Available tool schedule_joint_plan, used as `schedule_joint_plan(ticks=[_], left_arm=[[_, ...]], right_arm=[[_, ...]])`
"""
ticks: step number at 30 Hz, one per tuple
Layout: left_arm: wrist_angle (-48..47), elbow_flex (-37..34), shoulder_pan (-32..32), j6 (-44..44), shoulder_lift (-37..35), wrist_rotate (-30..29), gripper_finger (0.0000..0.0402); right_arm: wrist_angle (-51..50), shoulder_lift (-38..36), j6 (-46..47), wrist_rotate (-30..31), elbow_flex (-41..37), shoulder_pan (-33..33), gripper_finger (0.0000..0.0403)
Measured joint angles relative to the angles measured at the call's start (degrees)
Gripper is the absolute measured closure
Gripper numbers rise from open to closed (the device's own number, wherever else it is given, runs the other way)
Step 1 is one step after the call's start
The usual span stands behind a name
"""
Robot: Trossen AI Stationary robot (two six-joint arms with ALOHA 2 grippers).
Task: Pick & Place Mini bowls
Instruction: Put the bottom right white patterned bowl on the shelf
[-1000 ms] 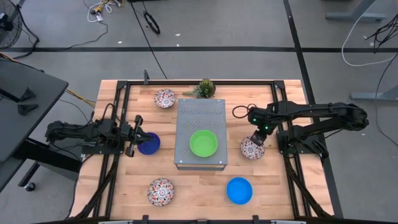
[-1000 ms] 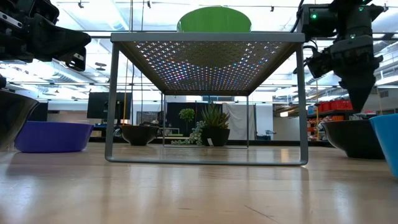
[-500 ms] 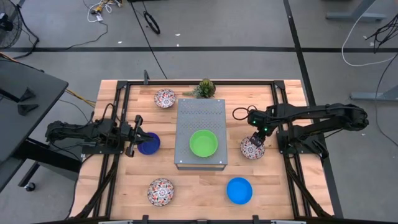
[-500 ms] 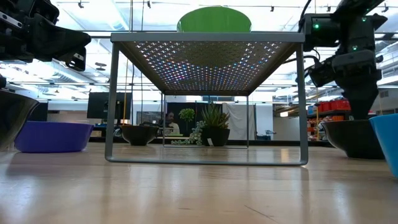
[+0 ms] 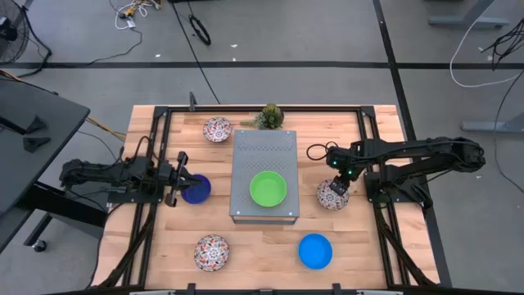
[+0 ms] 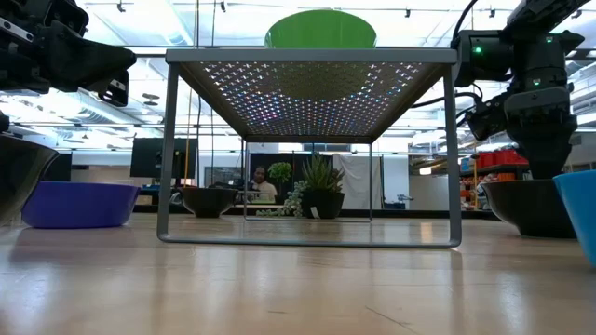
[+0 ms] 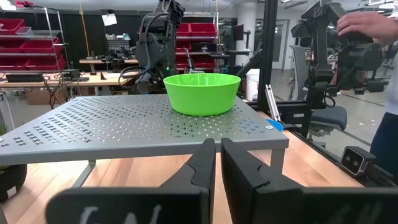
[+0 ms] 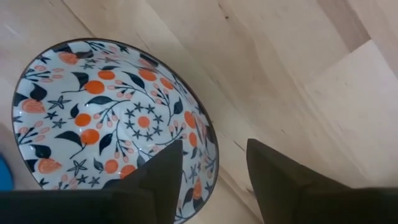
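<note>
While poised directly above patterned bowl (image 5: 332, 195), R gripper (image 5: 339, 187) shown w/ jaws partly open, nothing held; in R wrist view, one finger over bowl interior, other outside over bare table (image 8: 298, 56), so rim (image 8: 208, 140) runs betw. the two. Key relation: bowl straight below claw, rim section aligned across the gap; likely a rim pinch needing descent only, little lateral correction. Round bowl, so no long axis to match; only which stretch of rim gets straddled matters. Bowl sits on table just R of grey perforated box (image 5: 264, 143), near but apparently not touching it. R arm clearly nearer this bowl; L arm well apart, across the box. L gripper (image 5: 178, 187) parked beside dark blue bowl (image 5: 196, 189), fingers nearly together w/ narrow slit, gripping nothing, per L wrist view. Green bowl (image 5: 268, 188) already on box top. Other bowls on table: patterned one (image 5: 217, 129) at far edge near plant (image 5: 269, 115), patterned one (image 5: 212, 251) at near L, light blue bowl (image 5: 315, 251) at near R. Risk judged: finger inside may skid on glazed wall if descent is off-centre.
</note>
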Motion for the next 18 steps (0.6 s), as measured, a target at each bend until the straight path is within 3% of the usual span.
schedule_joint_plan(ticks=[18], left_arm=[[0.0, 0.0, 0.0, 0.0, 0.0, 0.0, 0.0372]], right_arm=[[0.3, 0.0, -1.1, 0.2, 0.0, 0.0, 0.0310]])
